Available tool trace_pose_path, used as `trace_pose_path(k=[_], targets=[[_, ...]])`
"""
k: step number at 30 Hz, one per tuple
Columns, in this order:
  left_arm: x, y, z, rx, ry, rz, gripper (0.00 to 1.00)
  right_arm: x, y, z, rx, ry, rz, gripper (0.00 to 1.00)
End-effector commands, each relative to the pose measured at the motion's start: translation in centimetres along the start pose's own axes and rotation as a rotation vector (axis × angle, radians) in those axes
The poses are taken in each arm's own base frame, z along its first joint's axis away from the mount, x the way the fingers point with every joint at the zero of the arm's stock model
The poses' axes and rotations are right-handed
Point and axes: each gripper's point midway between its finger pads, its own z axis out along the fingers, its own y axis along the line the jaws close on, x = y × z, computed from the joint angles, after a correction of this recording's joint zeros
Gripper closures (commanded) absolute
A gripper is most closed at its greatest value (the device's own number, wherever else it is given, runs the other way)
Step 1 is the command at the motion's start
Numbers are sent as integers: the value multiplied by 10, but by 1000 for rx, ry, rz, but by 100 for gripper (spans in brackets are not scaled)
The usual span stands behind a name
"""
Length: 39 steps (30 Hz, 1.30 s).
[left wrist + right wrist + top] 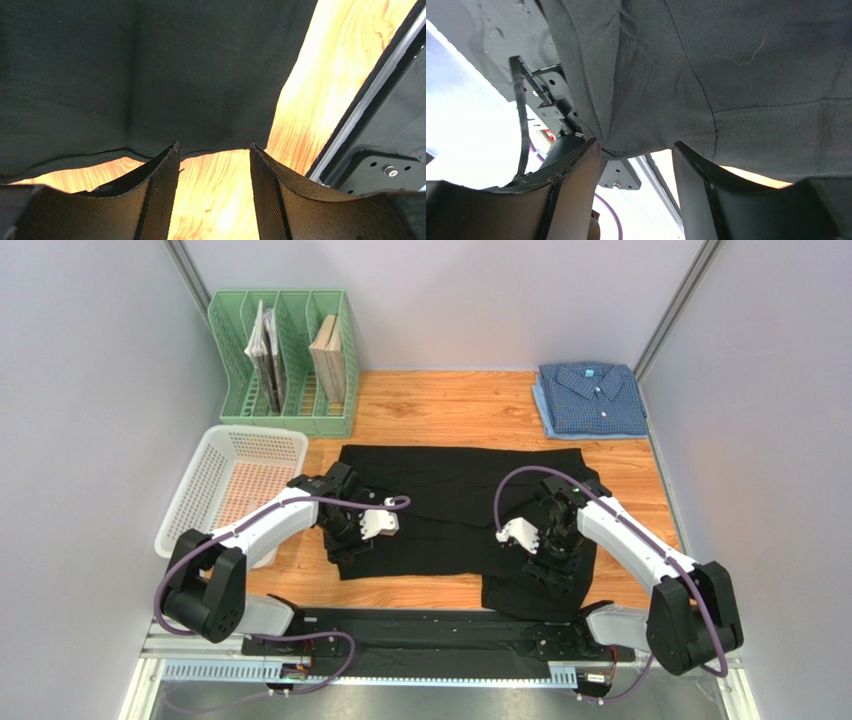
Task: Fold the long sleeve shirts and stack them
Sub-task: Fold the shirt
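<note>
The black shirt (450,500) lies spread flat across the middle of the wooden table; its near right part reaches the table's front edge. The blue checked shirt (590,398) lies folded at the back right corner. My left gripper (345,543) is open and low over the shirt's near left edge. In the left wrist view the black cloth (150,75) ends just past the gripper (214,147), with bare wood between the fingers. My right gripper (555,568) is open over the shirt's near right part. In the right wrist view the gripper (635,145) has the cloth's edge (726,75) at its fingertips, not clamped.
A green file rack (285,365) with books stands at the back left. A white perforated basket (232,485) sits at the left, beside my left arm. The black base rail (420,630) runs along the table's near edge and shows in the left wrist view (380,115).
</note>
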Motion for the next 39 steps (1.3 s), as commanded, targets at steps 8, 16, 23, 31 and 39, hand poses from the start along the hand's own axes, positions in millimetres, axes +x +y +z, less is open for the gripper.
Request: trace_pose_path(k=[8,16,23,31,39], targets=[[-27,21,-30,-110,-195,-58,41,-11,-9,9,154,215,12,42],[-35,38,-46,-188,-285,-116,41,-12,-9,16,231,319,-15,44],[-32,43,-47,-190,-285,-145,41,-18,2,20,203,360,-83,50],[-29,44,-46,-181,-281,-149,41,-18,16,26,94,401,-83,57],[-28,45,-44,-171,-269,-140,41,-17,18,32,55,451,-67,91]])
